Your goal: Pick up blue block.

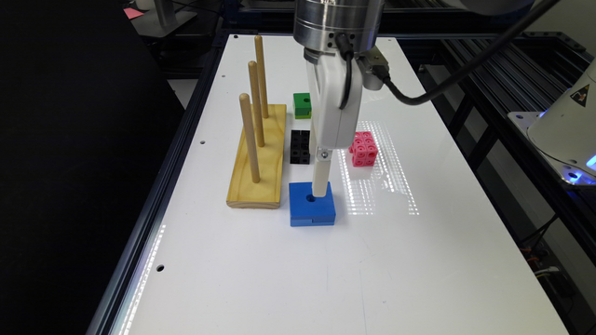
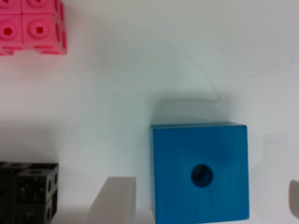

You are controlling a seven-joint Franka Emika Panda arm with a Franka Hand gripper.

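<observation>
The blue block (image 1: 311, 210) lies flat on the white table, its round hole facing up and a notched seam on its near side. My gripper (image 1: 320, 188) hangs straight down over it, its tip a little way above the block's top. In the wrist view the blue block (image 2: 200, 172) sits between the two pale fingers (image 2: 114, 200) of my gripper (image 2: 203, 203). The gripper is open, with a gap between the block and each finger. Nothing is held.
A wooden base with three upright pegs (image 1: 258, 153) stands close to the exterior view's left of the blue block. A black block (image 1: 300, 147) and a green holed block (image 1: 302, 105) lie behind it, and a pink block (image 1: 363, 149) to the right. The table's front half is bare white surface.
</observation>
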